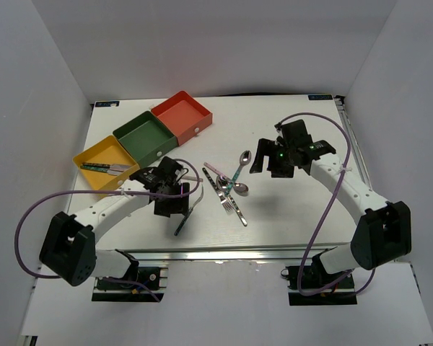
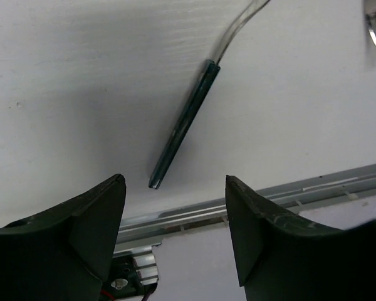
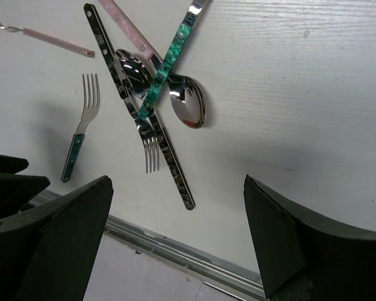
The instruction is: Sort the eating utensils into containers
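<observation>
We noted left end effector nearer, parted, empty; fork ahead, handle toward it, axis diagonal. Right end effector wide, empty.

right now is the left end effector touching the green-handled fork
Apart. The left wrist view shows bare table between the green-handled fork and the left end effector on both sides.

The left gripper has its fingers spread over bare table. Only a lone green-handled fork lies just ahead, with open room on both sides. Ahead and to the left of the right gripper, a heap of crossed cutlery blocks a flat approach. The table to its right is free.
</observation>
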You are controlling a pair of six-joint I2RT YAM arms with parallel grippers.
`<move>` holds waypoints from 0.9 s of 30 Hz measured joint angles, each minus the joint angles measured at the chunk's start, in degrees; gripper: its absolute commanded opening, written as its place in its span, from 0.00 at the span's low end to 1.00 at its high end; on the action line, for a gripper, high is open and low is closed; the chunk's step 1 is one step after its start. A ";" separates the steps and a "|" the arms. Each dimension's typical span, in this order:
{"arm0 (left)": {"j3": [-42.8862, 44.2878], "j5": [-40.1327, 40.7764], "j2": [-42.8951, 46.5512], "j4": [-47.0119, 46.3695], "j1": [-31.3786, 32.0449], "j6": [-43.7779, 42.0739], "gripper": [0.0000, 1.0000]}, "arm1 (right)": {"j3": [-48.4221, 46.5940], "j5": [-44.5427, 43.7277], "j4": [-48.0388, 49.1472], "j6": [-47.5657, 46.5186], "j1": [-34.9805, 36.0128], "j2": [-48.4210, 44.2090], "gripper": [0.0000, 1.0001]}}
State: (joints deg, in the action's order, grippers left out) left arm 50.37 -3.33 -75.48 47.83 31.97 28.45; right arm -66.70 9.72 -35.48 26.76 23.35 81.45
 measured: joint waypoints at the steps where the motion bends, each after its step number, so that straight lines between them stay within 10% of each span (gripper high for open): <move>1: -0.61 0.04 -0.87 -0.74 0.04 0.07 0.74 | -0.02 0.17 0.07 0.00 0.00 0.00 0.89; 15: -3.69 5.60 -12.04 -9.29 4.63 2.47 0.40 | -1.66 1.14 0.50 -0.20 0.00 0.02 0.89; 20: -2.19 8.98 -13.55 -9.29 6.56 2.99 0.03 | -2.54 1.14 0.50 -0.24 0.00 0.02 0.89; 27: 3.80 12.04 -14.60 -4.20 8.46 2.36 0.00 | -3.02 0.94 0.46 -0.46 -0.02 0.02 0.89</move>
State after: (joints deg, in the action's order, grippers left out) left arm 54.17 8.71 -90.08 43.64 40.42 30.81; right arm -69.71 10.66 -35.03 26.30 23.33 81.47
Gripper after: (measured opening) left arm 0.041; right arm 0.894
